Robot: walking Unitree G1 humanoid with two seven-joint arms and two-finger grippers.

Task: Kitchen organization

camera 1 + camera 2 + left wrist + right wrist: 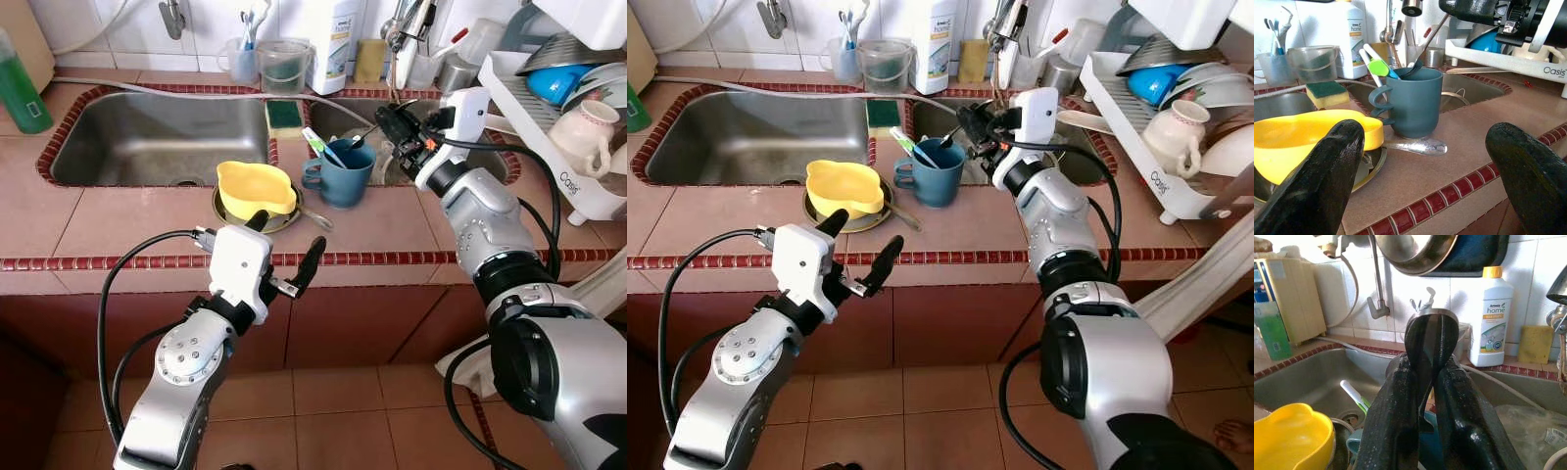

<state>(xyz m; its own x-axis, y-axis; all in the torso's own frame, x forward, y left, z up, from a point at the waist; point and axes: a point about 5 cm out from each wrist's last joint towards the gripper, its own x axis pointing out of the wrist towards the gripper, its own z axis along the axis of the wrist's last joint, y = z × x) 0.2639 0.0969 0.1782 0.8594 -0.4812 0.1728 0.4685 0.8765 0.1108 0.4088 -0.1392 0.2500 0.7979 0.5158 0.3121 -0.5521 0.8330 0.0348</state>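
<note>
A dark blue mug (340, 178) stands on the tiled counter between the two sink basins, with a green and white brush (319, 145) in it. My right gripper (386, 120) hovers just right of and above the mug, shut on the handle of a metal spoon (361, 138) whose lower end rests inside the mug (1415, 103). A yellow bowl (255, 188) sits on a small metal plate (231, 216) left of the mug, and another spoon (317, 218) lies beside the plate. My left gripper (287, 235) is open and empty at the counter's front edge, just below the bowl.
A white dish rack (554, 157) with cups and bowls fills the right side. A green-topped sponge (284, 115) lies on the divider between the basins. Behind the sinks stand a detergent bottle (333, 39) and a clear tub (284, 64), and left of the left sink a green bottle (20, 93).
</note>
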